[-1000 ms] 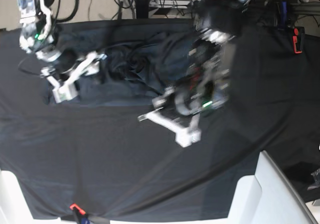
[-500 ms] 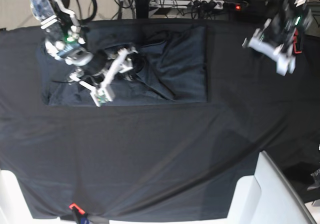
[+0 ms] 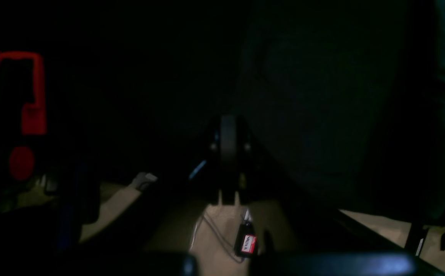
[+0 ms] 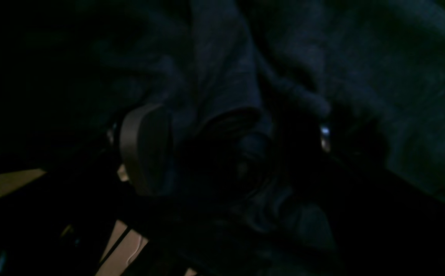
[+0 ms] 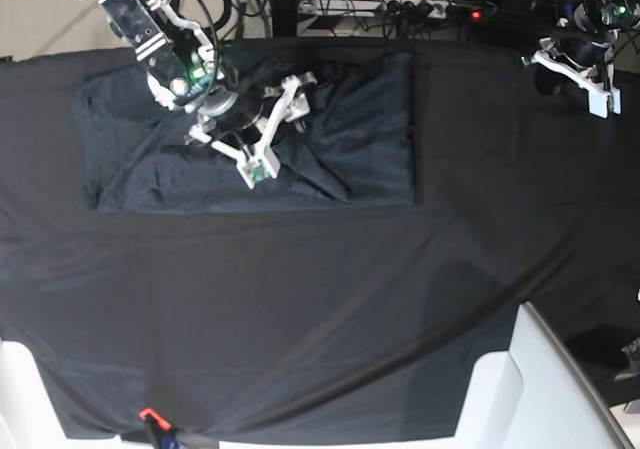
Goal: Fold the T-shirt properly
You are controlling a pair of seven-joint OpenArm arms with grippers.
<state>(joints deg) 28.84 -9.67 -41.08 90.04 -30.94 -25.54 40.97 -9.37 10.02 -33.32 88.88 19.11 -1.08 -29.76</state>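
The dark charcoal T-shirt [image 5: 360,119] lies wrinkled at the back left of the black table cloth [image 5: 300,319]. Its right half is flat and its middle is bunched. My right gripper [image 5: 279,129] is open over the shirt's middle with its white fingers spread wide. In the right wrist view [image 4: 234,145] a raised fold of the shirt [image 4: 222,88] sits between the two fingers. My left gripper [image 5: 600,97] is at the far back right corner, away from the shirt. In the dark left wrist view [image 3: 228,142] its fingers stand together, with nothing seen between them.
A red clamp [image 5: 597,77] sits at the back right edge beside the left gripper, and also shows in the left wrist view [image 3: 32,115]. White furniture [image 5: 540,389] stands at the front right. A red clip [image 5: 150,416] is on the front edge. Cables [image 5: 400,4] lie behind the table.
My left arm has swung from the shirt's right side to the far back right corner. My right gripper has moved rightward over the shirt's middle. The shirt's right half now lies flat.
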